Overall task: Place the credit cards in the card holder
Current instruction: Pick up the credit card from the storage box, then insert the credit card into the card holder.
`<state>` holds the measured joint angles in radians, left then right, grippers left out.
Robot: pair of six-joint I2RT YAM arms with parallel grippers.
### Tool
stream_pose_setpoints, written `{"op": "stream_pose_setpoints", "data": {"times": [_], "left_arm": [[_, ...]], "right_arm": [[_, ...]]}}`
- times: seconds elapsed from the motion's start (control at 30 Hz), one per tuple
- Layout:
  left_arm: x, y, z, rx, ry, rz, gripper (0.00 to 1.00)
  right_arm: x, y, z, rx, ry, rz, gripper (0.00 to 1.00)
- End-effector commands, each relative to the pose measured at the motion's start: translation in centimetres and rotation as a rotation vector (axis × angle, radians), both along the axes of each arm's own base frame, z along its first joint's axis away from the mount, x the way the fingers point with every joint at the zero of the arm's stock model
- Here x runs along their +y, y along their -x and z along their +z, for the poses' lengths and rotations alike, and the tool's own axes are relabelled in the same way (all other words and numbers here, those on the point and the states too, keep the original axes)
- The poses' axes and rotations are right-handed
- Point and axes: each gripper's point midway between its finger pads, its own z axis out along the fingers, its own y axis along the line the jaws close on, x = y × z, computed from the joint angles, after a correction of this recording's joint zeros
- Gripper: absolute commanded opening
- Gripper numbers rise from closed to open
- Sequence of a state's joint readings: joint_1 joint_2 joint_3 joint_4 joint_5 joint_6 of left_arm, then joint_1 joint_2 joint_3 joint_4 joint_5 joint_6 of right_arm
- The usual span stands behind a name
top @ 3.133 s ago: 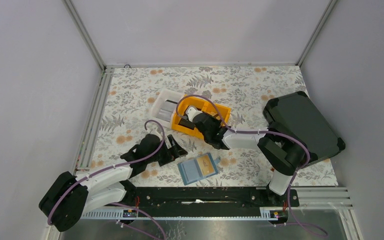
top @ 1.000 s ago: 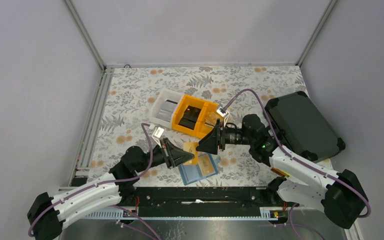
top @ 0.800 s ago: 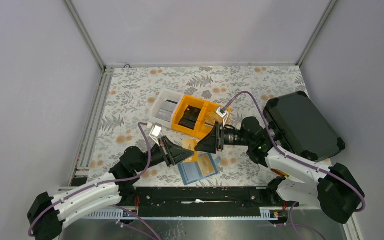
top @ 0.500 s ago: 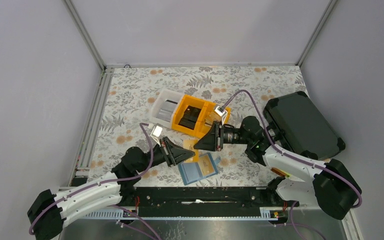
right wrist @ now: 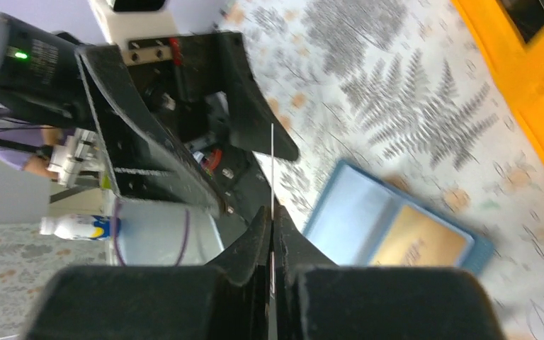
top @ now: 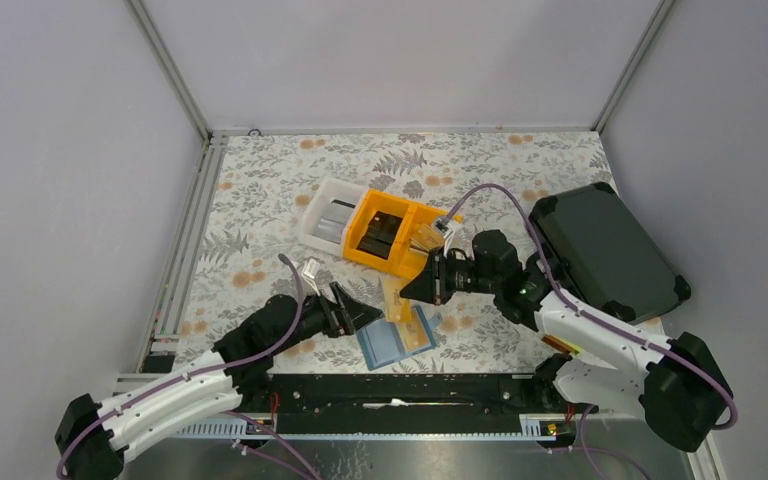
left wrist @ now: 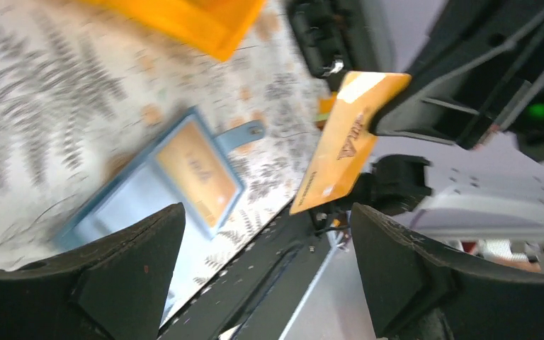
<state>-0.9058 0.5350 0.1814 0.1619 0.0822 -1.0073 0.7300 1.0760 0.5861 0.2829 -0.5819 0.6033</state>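
Observation:
The teal card holder (top: pixel 385 343) lies open on the floral mat near the front edge, with an orange card (top: pixel 418 334) in its right pocket. My right gripper (top: pixel 412 288) is shut on another orange card (top: pixel 393 299) and holds it on edge well above the holder's far side. The left wrist view shows this card (left wrist: pixel 343 143) and the holder (left wrist: pixel 140 204). In the right wrist view the card is a thin edge (right wrist: pixel 272 166) between the right gripper (right wrist: pixel 272 214). My left gripper (top: pixel 358 315) is open and empty, just left of the holder. Dark cards (top: pixel 379 234) lie in the orange bin.
An orange bin (top: pixel 415 250) and a white bin (top: pixel 312 214) holding pale cards stand side by side behind the grippers. A large black hard case (top: pixel 605 250) lies at the right. A metal rail (top: pixel 400 390) runs along the front edge.
My right gripper left the orange bin and carried an orange card over the holder. In the last half second both grippers dropped lower, and the left one drew back slightly.

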Motion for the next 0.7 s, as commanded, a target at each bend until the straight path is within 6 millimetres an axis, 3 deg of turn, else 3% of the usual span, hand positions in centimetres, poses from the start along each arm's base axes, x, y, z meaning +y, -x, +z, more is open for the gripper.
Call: {"op": "stream_pose_setpoints", "data": {"times": [0.0,0.17,0.5,0.67], "left_arm": [[3.0,-0.2,-5.4,0.248,-0.165,0.174,0.90],[3.1,1.1,-8.4,0.384,-0.223,0.175,0.86],[2.6,2.1,-10.7,0.446,-0.352,0.153,0.68],[2.7,2.2,-11.2,0.451,-0.388,0.163,0.64]], "right_arm": [[-1.9,0.2,-6.0,0.083,0.189,-0.036,0.00],[-1.9,1.4,-8.5,0.173,0.178,-0.022,0.00],[-2.0,1.4,-10.9,0.239,0.183,-0.066,0.00],[-2.3,0.7,-11.9,0.249,0.205,-0.111,0.00]]}}
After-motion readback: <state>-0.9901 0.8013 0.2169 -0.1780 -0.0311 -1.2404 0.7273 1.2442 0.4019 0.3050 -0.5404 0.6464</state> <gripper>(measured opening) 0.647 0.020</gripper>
